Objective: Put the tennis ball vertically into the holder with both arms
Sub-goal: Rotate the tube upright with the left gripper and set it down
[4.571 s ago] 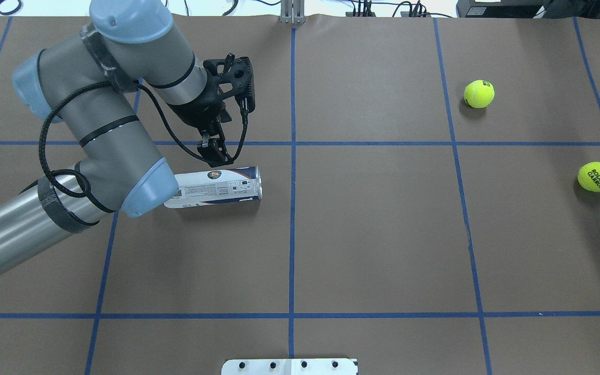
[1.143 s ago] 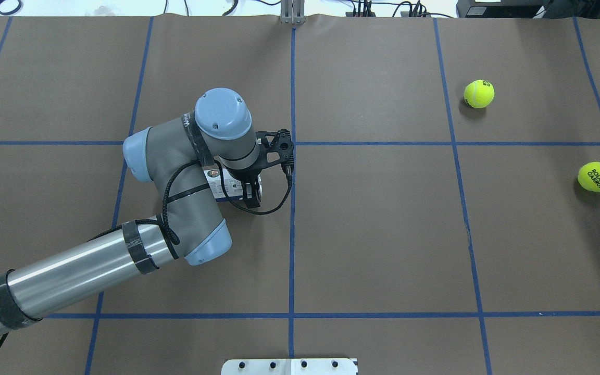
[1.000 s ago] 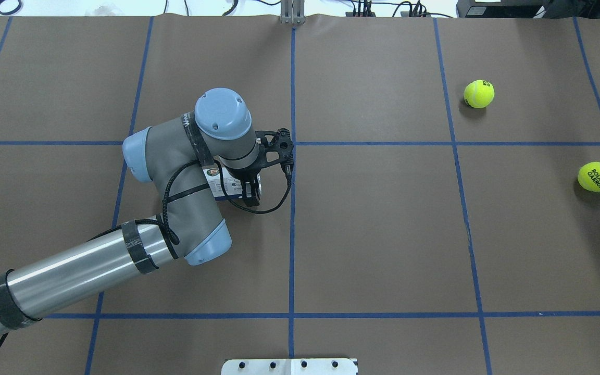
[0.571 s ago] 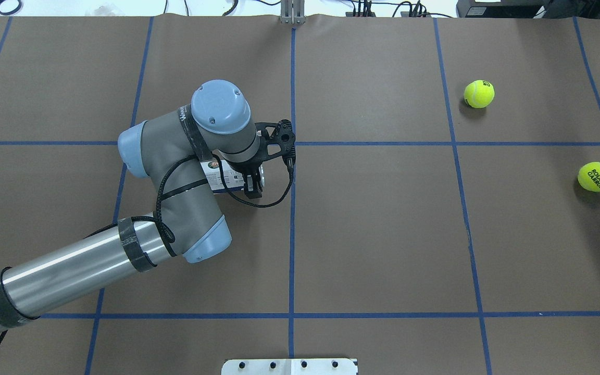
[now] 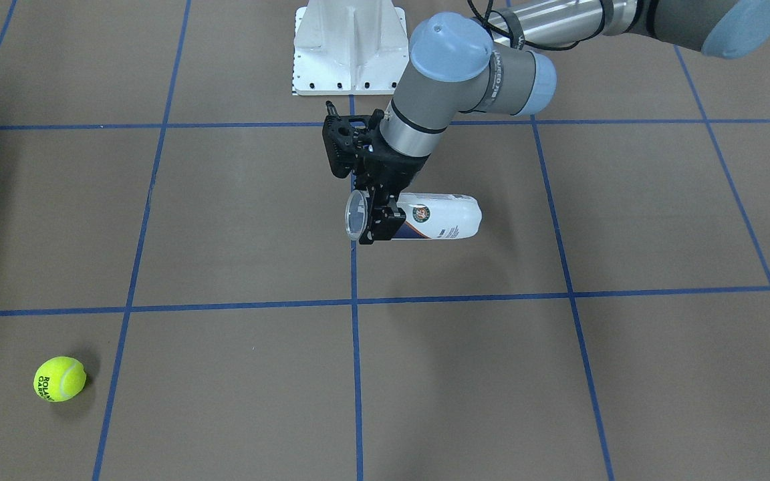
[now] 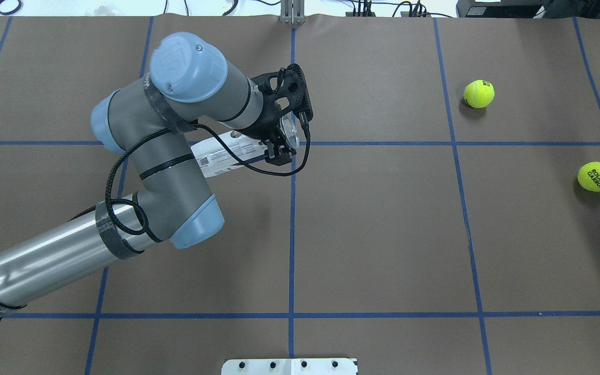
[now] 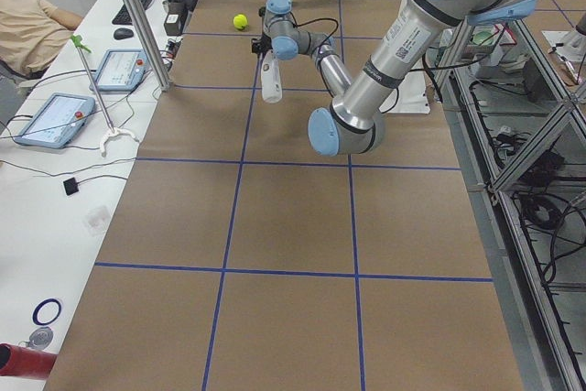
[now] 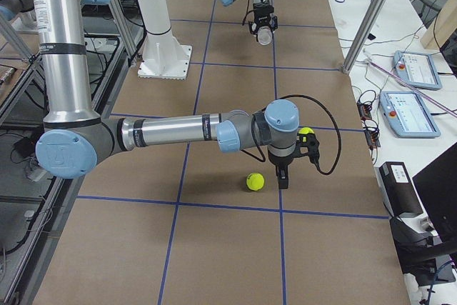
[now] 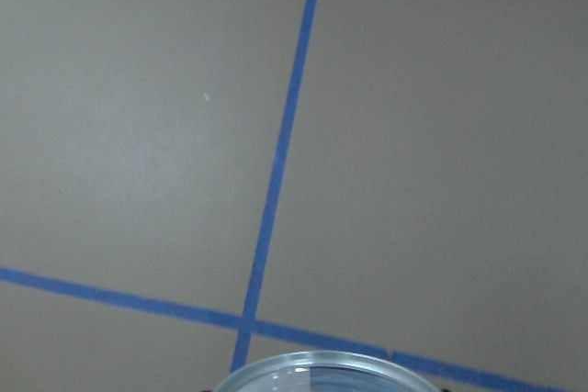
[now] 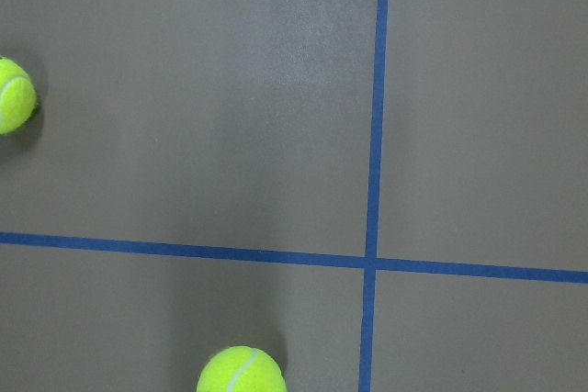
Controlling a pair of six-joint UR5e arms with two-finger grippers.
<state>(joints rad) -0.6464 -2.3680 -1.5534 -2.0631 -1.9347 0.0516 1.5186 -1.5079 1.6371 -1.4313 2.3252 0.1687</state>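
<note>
My left gripper point(image 6: 279, 150) is shut on the holder point(image 6: 227, 154), a clear can with a white and navy label. It grips the can near the open mouth and holds it above the table, lying roughly level; both also show in the front view, the gripper point(image 5: 379, 226) and the can point(image 5: 440, 217). The can's clear rim point(image 9: 322, 369) fills the bottom of the left wrist view. Two yellow tennis balls point(image 6: 478, 94) point(image 6: 596, 176) lie at the right. My right gripper point(image 8: 283, 175) hangs over the table between the two balls point(image 8: 255, 181) point(image 8: 305, 133); I cannot tell whether it is open.
The white pedestal base point(image 5: 348, 47) stands at the robot's side of the table. The brown table bears a grid of blue tape lines point(image 6: 292, 219). The right wrist view shows both balls point(image 10: 241, 372) point(image 10: 14, 94) on the table below.
My left arm has come down on the lying can, shut on it near the mouth, and lifted it off the table toward the far side. The balls have not moved.
</note>
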